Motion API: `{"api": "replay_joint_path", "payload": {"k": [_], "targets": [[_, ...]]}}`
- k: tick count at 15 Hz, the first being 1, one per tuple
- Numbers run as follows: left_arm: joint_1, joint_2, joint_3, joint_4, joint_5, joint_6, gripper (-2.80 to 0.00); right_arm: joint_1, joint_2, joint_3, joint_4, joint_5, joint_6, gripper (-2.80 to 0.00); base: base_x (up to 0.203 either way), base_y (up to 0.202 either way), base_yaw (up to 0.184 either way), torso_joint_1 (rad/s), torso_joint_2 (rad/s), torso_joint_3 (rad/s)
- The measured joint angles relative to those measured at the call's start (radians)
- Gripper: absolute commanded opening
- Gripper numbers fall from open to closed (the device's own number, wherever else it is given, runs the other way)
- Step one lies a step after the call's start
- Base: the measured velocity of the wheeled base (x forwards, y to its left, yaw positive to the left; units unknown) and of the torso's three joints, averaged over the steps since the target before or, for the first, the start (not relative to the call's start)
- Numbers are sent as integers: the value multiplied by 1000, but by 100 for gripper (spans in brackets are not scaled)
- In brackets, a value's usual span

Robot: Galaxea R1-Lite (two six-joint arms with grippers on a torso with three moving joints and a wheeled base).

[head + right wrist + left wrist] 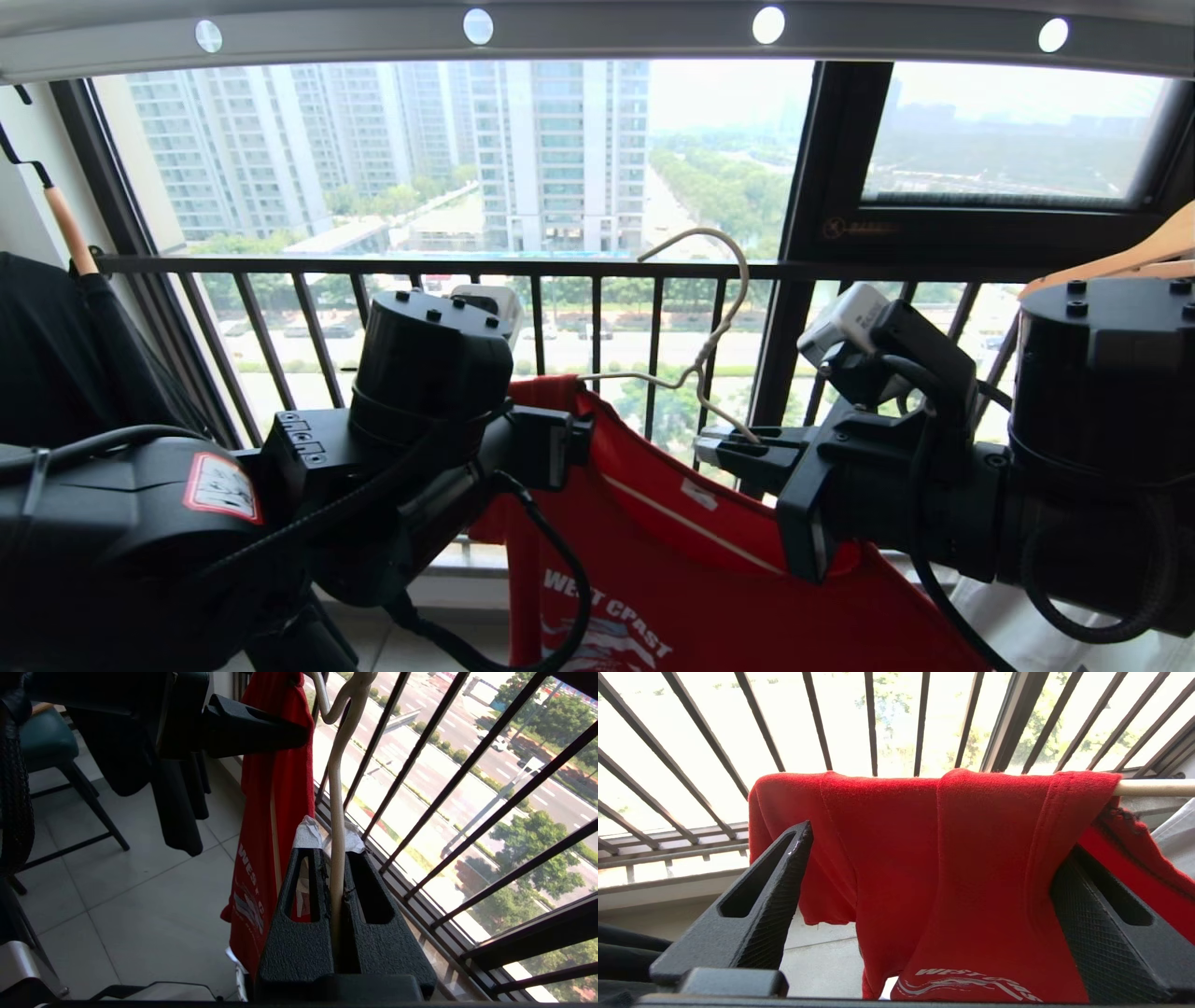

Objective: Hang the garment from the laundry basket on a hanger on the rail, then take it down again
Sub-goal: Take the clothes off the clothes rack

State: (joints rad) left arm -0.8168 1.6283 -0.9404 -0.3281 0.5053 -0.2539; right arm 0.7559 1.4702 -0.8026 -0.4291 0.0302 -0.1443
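The red garment (672,551) is draped over one arm of the cream-white wire hanger (724,317), below the grey rail (616,33); the hanger's hook is off the rail. My right gripper (334,847) is shut on the hanger's wire (336,812) just under its twisted neck and holds it up. My left gripper (936,842) is open. Its jaws stand wide on either side of the garment's shoulder (952,858), where the cloth folds over the hanger arm (1153,787). The laundry basket is out of view.
The dark barred window railing (560,271) runs close behind the garment. A black garment (56,355) hangs at the left. A wooden hanger (1120,257) shows at the right. A chair (42,742) stands on the tiled floor.
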Motion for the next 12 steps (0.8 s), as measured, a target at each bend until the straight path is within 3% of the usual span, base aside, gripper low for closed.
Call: {"api": "replay_joint_path", "payload": {"k": [7,8,12], "targets": [[0,-24,2,0,30,24,0,-25,-10,-8,-3,-11,0,-280,0,0,0,0,0,0],[0,-25,3,0,30,24,-280,-27,-11,-9,-3,-12,0,-280,0,0,0,0,0,0],[0,-30,3,0,30,24,-280,-31,-11,-10,-4,-14,0,-280,0,0,0,0,0,0]]}}
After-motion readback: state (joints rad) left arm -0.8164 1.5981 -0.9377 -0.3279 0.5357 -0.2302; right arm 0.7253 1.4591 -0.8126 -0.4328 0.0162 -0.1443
